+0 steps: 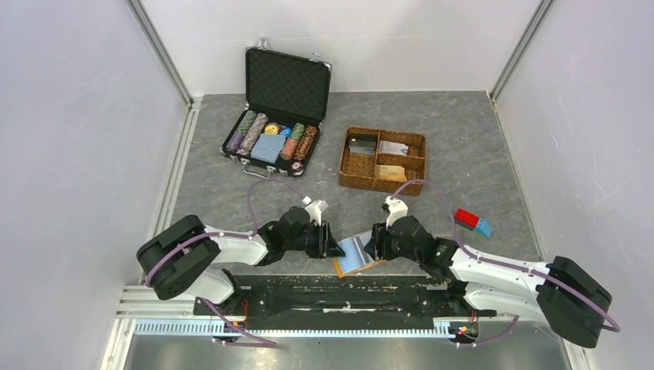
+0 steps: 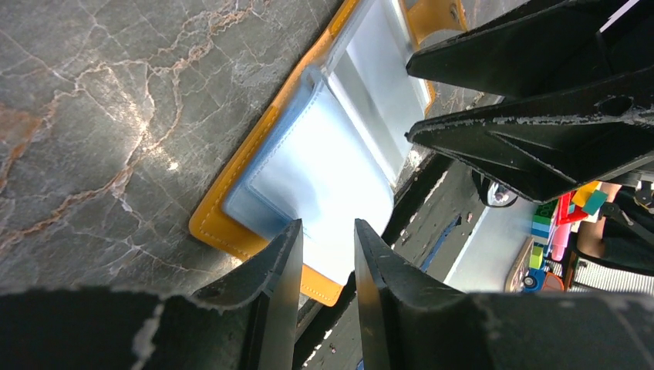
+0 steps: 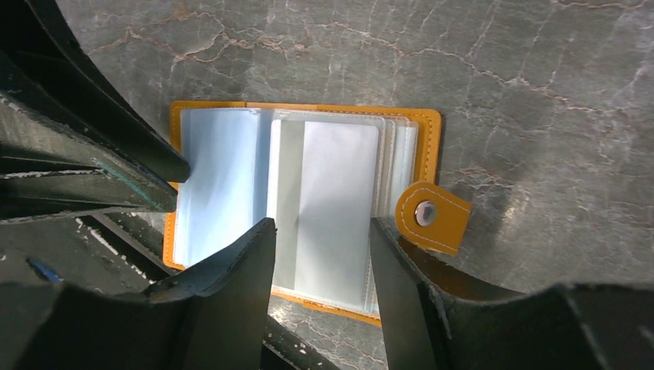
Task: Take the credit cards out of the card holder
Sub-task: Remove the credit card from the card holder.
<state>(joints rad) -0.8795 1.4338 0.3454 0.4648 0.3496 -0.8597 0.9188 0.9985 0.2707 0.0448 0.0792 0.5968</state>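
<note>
Left fingers: narrow gap, nothing clamped, tips over near corner of card holder. Right fingers: wider gap, empty, straddling clear sleeves on snap-tab side of card holder; contact not discernible. Open card holder flat on tabletop. Woven basket well beyond card holder.

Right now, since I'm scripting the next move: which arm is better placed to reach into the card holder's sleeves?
Probably right: the right gripper, open, hangs over the stacked sleeves of the card holder; the left gripper sits at the other page's edge.
</note>
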